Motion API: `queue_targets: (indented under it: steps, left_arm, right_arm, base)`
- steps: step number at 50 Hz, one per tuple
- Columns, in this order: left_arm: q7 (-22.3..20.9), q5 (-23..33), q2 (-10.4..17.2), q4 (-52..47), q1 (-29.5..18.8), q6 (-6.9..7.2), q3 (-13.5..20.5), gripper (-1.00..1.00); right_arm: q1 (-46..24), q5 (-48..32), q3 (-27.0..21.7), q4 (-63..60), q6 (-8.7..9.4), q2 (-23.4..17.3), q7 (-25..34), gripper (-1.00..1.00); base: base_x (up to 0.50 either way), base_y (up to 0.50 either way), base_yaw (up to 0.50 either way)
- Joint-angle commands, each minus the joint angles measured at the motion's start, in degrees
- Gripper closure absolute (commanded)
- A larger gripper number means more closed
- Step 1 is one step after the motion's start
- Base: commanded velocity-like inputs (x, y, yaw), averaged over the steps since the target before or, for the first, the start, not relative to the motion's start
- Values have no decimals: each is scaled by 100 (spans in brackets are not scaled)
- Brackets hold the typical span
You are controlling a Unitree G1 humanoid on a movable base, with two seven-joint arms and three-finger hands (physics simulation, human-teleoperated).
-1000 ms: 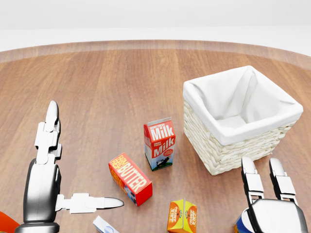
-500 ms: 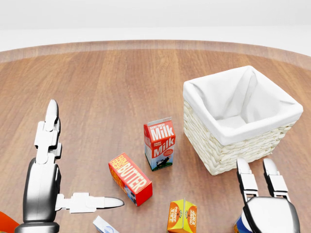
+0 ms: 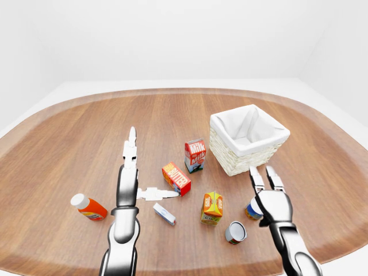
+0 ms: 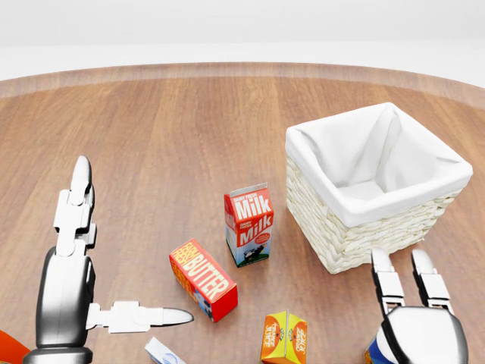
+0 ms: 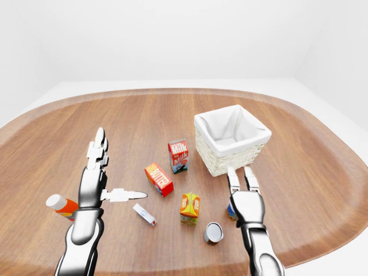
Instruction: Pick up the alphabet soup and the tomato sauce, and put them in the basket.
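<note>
Evidently neither can is binned: white-lined wicker basket (image 3: 247, 138) holds nothing. Right hand (image 3: 270, 198), fingers spread, hovers at blue-labelled upright can (image 3: 251, 210); toppled silver can (image 3: 235, 232) lies nearby. Left hand (image 3: 131, 172) open, idle.

Head view looks down close; both eye views, wider, share the basket (image 3: 248, 138).

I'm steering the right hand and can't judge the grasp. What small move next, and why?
Probably lower the right hand a little and close its fingers on the upright can beside it. The hand is open, its fingers pointing toward the basket, and nothing is held. The other can lies on its side nearby.
</note>
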Motion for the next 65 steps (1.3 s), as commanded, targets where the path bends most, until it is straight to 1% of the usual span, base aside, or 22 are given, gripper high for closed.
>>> queue_targets:
  steps: [1, 16, 22, 34, 65]
  left_arm:
    - [11, 58, 24, -64, 45, 0, 8, -100]
    - [13, 59, 22, -65, 46, 0, 9, -100]
    - [12, 60, 23, -65, 46, 0, 8, -100]
    - [34, 60, 21, -31, 30, 0, 13, -100]
    - [19, 54, 28, -11, 26, 0, 17, -100]
  right_arm:
    - [-86, 62, 35, 286, 0, -49, -80, -100]
    - [-281, 71, 118, 724, 0, -130, -287, -100]
    - [-281, 126, 104, 693, 0, -150, -222, -100]
    - [-340, 134, 114, 885, 0, -188, -273, -100]
    - [-739, 143, 343, 1865, 0, -298, -792, -100]
  base:
    - [0, 0, 0]
    - [0, 0, 0]
    - [0, 0, 0]
    - [0, 0, 0]
    - [0, 0, 0]
